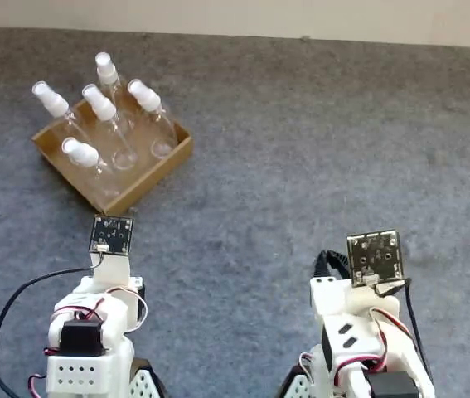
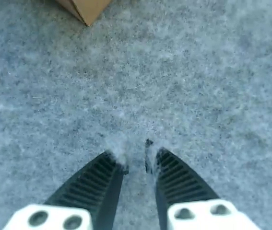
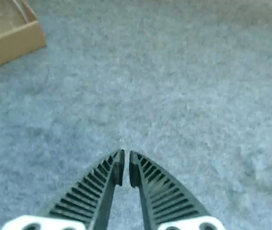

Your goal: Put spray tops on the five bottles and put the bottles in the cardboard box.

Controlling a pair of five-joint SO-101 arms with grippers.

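Clear bottles [image 1: 123, 143] upright in cardboard box [image 1: 148, 184], white spray tops [image 1: 100, 103] uppermost.

White printed arm shells [image 1: 109, 278], black servos [image 1: 81, 338], red-and-black wiring [image 1: 31, 284], bare camera boards [image 1: 113, 234], black ribbed fingers [image 2: 95, 184], white perforated bases [image 1: 77, 375]

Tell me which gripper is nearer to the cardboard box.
Left. The left gripper sits just short of the cardboard box's near corner. The right gripper is farther away, off toward the box's right side in the high view.
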